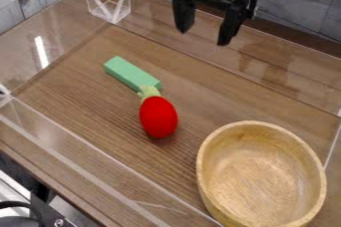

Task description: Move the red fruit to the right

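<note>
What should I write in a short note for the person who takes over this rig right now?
Claw: open, empty, pointing down, hanging above the far part of the table, well away from the fruit.
Red fruit: lies on the table near the middle, its leafy cap touching or almost touching the green block. The wooden bowl stands empty at the near right.
Done: nothing visible; the fruit is not yet grasped.
Left: bring the claw down over the fruit, close on it, carry it to the right, release.
</note>
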`<state>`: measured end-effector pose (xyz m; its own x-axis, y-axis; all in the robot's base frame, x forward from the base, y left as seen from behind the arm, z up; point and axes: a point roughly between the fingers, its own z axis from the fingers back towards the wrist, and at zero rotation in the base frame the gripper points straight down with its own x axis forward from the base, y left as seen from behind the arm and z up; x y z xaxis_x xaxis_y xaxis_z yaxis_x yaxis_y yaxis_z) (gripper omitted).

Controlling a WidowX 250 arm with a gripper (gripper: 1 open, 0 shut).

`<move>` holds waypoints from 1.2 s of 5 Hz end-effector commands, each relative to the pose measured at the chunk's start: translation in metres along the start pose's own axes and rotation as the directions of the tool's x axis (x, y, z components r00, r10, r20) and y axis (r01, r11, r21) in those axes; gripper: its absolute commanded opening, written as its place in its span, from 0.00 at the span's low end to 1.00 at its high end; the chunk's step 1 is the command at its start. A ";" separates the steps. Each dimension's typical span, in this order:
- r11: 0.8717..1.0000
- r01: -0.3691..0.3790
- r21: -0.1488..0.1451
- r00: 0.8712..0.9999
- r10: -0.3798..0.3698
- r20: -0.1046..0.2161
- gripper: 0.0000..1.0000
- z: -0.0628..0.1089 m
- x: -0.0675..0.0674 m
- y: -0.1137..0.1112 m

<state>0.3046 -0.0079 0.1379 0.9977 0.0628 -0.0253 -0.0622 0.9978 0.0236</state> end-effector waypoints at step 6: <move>0.998 0.055 -0.028 0.998 -0.055 -0.006 1.00 0.008 -0.016 -0.002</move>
<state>0.2859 -0.0115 0.1292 0.9958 0.0158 -0.0907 -0.0162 0.9999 -0.0044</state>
